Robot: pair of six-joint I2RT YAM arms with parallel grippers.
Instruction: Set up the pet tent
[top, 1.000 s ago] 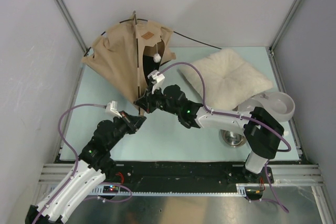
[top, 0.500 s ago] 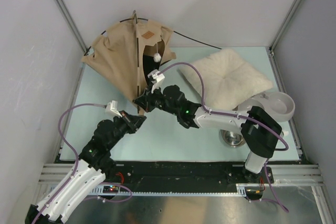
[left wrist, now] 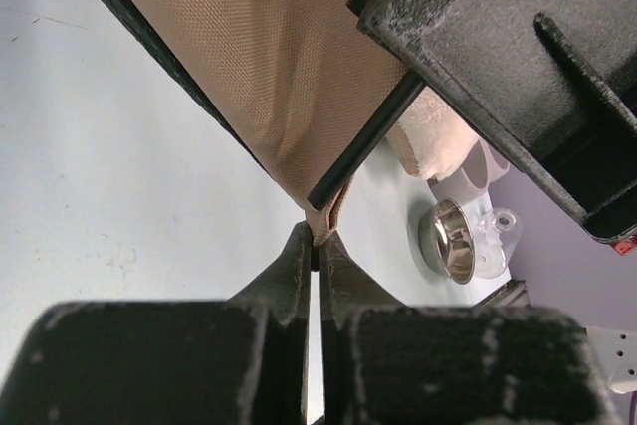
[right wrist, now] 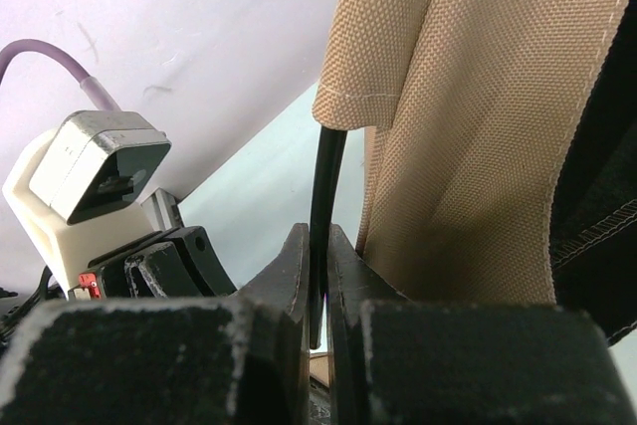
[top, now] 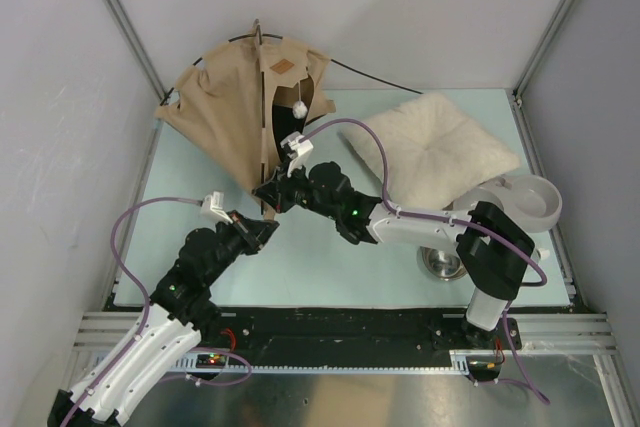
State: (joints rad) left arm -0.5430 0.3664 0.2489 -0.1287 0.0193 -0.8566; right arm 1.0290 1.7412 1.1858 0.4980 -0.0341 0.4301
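Observation:
The tan pet tent (top: 225,112) stands half raised at the back left of the table, with its brown label (top: 282,67), white pom-pom (top: 299,108) and dark doorway facing right. My left gripper (top: 268,227) is shut on the tent's lower front corner tab (left wrist: 320,226). My right gripper (top: 265,195) is shut on a thin black pole (right wrist: 323,206) that runs up into a hem of the tan fabric (right wrist: 468,97). The two grippers sit close together at that corner. Another black pole (top: 370,77) sticks out behind the tent to the right.
A fluffy cream pillow (top: 430,147) lies at the back right. A white feeder bowl (top: 525,202) and a steel bowl (top: 440,262) stand at the right, the steel bowl also in the left wrist view (left wrist: 453,241). Grey walls close in the table's left, back and right sides.
My right arm has shifted slightly left with the pole. The tent and my left arm look the same.

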